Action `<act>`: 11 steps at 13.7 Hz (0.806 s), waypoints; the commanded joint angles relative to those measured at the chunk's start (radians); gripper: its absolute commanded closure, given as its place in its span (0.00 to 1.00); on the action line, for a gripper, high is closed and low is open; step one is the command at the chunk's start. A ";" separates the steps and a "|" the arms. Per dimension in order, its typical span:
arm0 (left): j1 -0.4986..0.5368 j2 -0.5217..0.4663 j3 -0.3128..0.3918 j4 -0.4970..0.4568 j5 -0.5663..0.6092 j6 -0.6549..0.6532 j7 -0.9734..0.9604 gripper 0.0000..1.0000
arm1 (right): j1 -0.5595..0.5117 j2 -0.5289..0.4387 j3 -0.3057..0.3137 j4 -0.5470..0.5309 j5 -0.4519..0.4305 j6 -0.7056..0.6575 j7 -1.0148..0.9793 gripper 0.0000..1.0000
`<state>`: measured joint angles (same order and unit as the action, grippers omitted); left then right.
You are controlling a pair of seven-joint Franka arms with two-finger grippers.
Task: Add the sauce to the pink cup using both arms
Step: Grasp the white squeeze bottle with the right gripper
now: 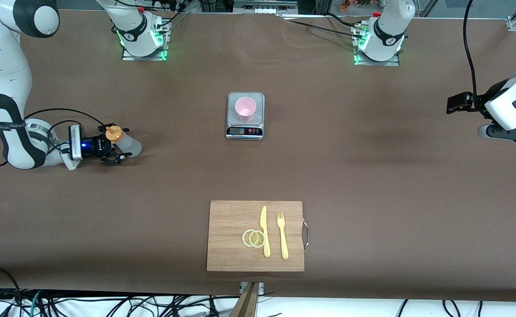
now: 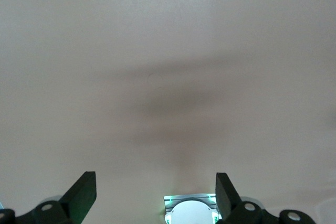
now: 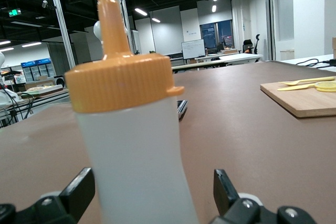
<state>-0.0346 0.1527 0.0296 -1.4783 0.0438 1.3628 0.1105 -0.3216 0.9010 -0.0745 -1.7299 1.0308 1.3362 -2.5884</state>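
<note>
The sauce bottle [image 1: 128,143] is whitish with an orange nozzle cap and stands upright on the table near the right arm's end. My right gripper [image 1: 123,143] reaches in low and level, and its open fingers sit on either side of the bottle without touching it. In the right wrist view the bottle [image 3: 134,145] fills the space inside the right gripper [image 3: 152,184], with gaps at both fingers. The pink cup [image 1: 245,108] stands upright on a kitchen scale [image 1: 245,130] mid-table. My left gripper [image 1: 459,103] waits in the air over the left arm's end, open and holding nothing [image 2: 155,182].
A wooden cutting board [image 1: 231,246] lies nearer the front camera than the scale. On it are a yellow knife [image 1: 264,231], a yellow fork [image 1: 282,235] and two lemon slices [image 1: 253,238]. Brown table surface lies between bottle, scale and board.
</note>
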 commanded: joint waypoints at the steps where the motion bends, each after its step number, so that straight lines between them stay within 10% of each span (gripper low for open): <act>1: 0.005 -0.004 -0.002 0.001 0.033 -0.008 0.026 0.00 | 0.010 0.021 0.012 0.029 0.026 0.003 0.024 0.00; 4: 0.004 -0.004 -0.002 0.003 0.031 -0.008 0.026 0.00 | 0.015 0.022 0.024 0.035 0.023 0.004 0.031 0.10; 7: 0.002 -0.004 -0.004 0.003 0.031 -0.008 0.024 0.00 | 0.027 0.021 0.025 0.072 -0.029 0.004 0.120 0.88; 8: 0.002 -0.004 -0.004 0.003 0.031 -0.008 0.024 0.00 | 0.030 0.019 0.025 0.079 -0.049 0.004 0.123 1.00; 11: 0.002 -0.004 -0.004 0.003 0.031 -0.008 0.024 0.00 | 0.061 0.009 0.027 0.085 -0.063 0.027 0.167 1.00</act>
<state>-0.0323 0.1527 0.0300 -1.4783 0.0438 1.3628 0.1105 -0.2803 0.9078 -0.0550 -1.6669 0.9945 1.3497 -2.4751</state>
